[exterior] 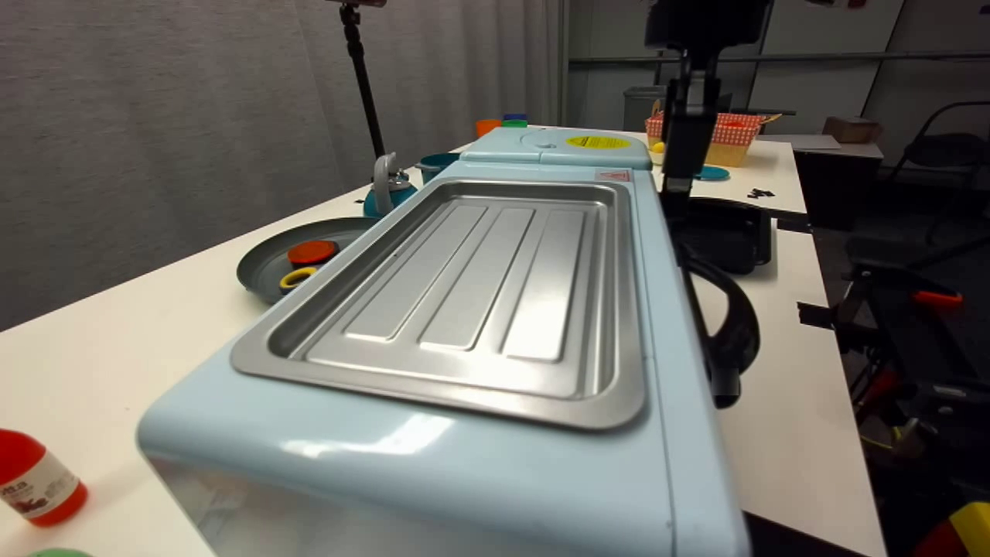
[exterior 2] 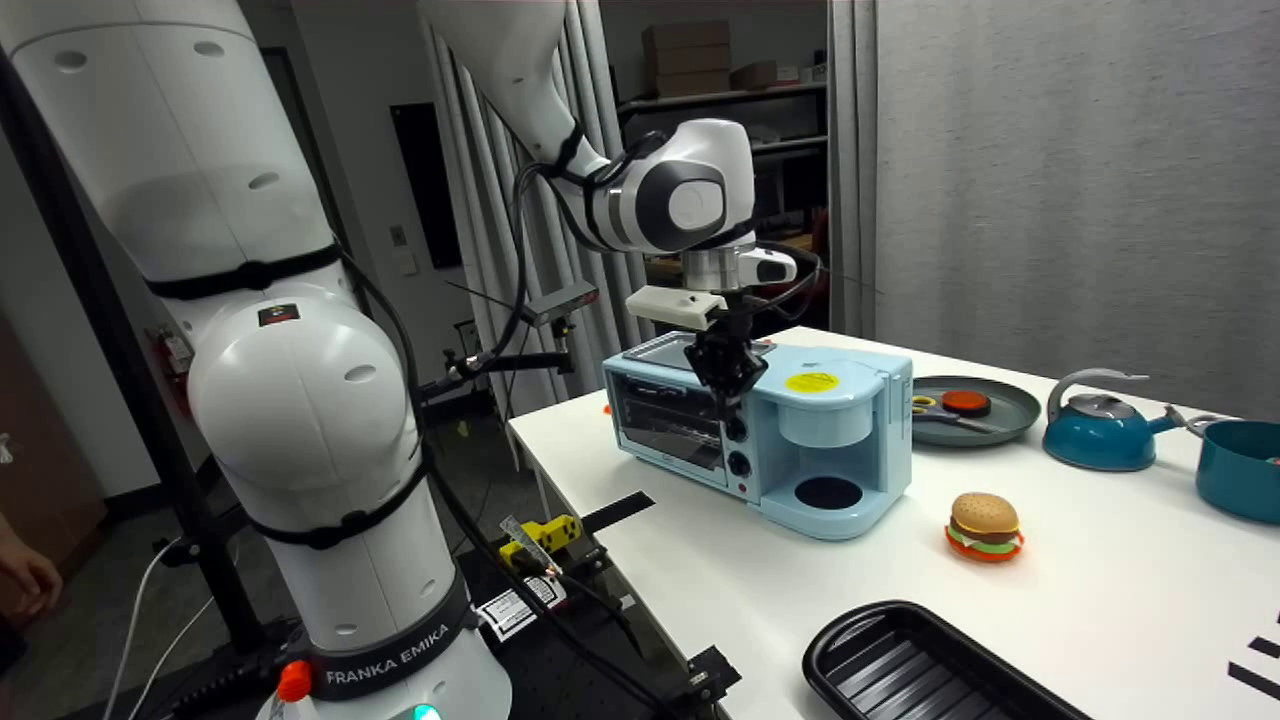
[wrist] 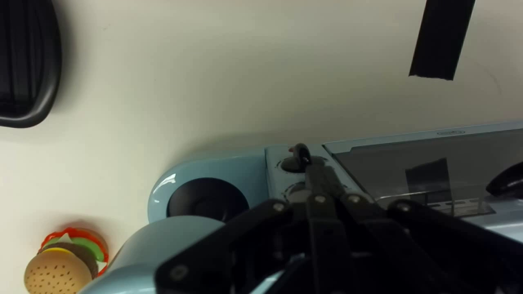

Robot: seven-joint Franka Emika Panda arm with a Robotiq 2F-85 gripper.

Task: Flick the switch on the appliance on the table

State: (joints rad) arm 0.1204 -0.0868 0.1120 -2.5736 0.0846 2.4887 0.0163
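The pale blue appliance (exterior: 418,433) with its ribbed silver tray (exterior: 472,278) stands on the white table (exterior: 804,433). It also shows in an exterior view (exterior 2: 826,425) and in the wrist view (wrist: 253,175). Its front panel has an upper dark knob (exterior 2: 737,430), a lower dark knob (exterior 2: 739,463) and a small red spot (exterior 2: 742,488) below. In the wrist view the lower knob (wrist: 291,164) lies just beyond my fingertips, and my fingers partly cover the upper knob (wrist: 296,191). My gripper (wrist: 322,171) points down at the panel, fingers together and empty. Contact cannot be told.
The oven door's black handle (exterior: 739,325) sticks out at the front. A black ribbed pan (exterior 2: 930,660) and a toy burger (exterior 2: 985,525) are on the table. A grey pan (exterior 2: 975,410), blue kettle (exterior 2: 1105,435) and blue pot (exterior 2: 1240,470) stand behind and beside the appliance.
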